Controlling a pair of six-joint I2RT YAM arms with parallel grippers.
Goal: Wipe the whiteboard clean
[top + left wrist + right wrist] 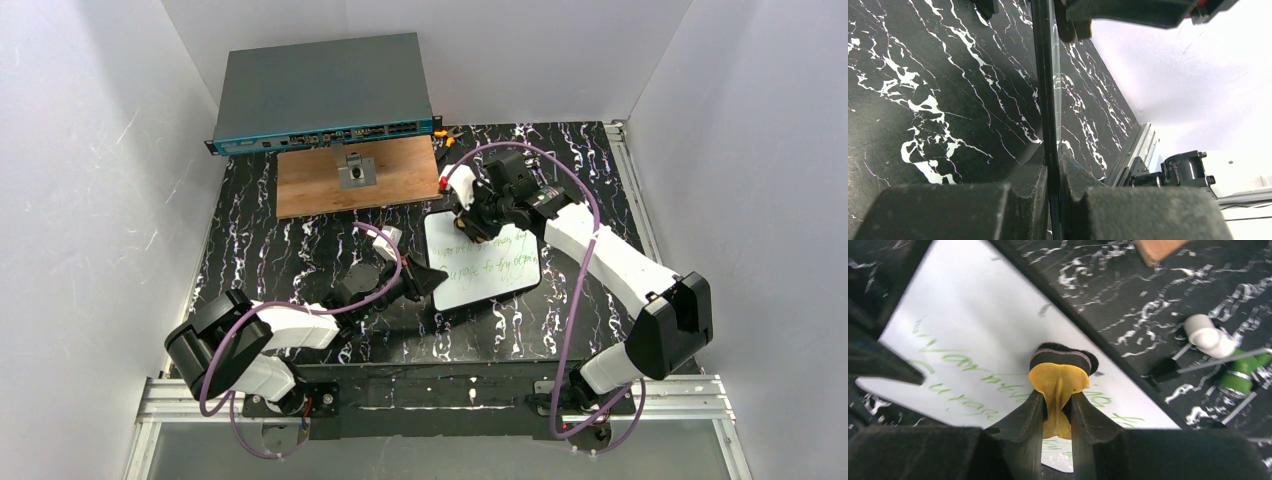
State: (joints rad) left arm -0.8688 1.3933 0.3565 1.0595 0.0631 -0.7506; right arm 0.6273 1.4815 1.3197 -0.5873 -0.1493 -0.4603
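While the left hand is pressed together on the near-left edge of the small glossy white rectangular whiteboard with rounded corners and a thin dark rim, the right hand hangs over the board's far-left corner. The whiteboard is held up above the black, white-veined marble tabletop, a little right of the middle and turned slightly out of square, with lines of green handwriting across its surface. From the left wrist, the board shows edge-on as a thin dark strip running away from the camera, and the left hand has its two dark fingers closed tight against it, one on each face. From the right wrist, the right hand pinches a yellow foam eraser with a black felt pad, its fingers squeezing the yellow body so that it bulges above them. The felt end touches the white surface just inside the dark rim, with green writing to the left of it and below it. Beyond the rim in that view, a small white cylinder and a green cylinder rest on the tabletop, too blurred to make out further. Farther back, a flat brown wooden board lies on the tabletop with a small grey metal fitting on top of it, and a flat grey network switch with a blue port-lined front sits just behind it against the white back wall.
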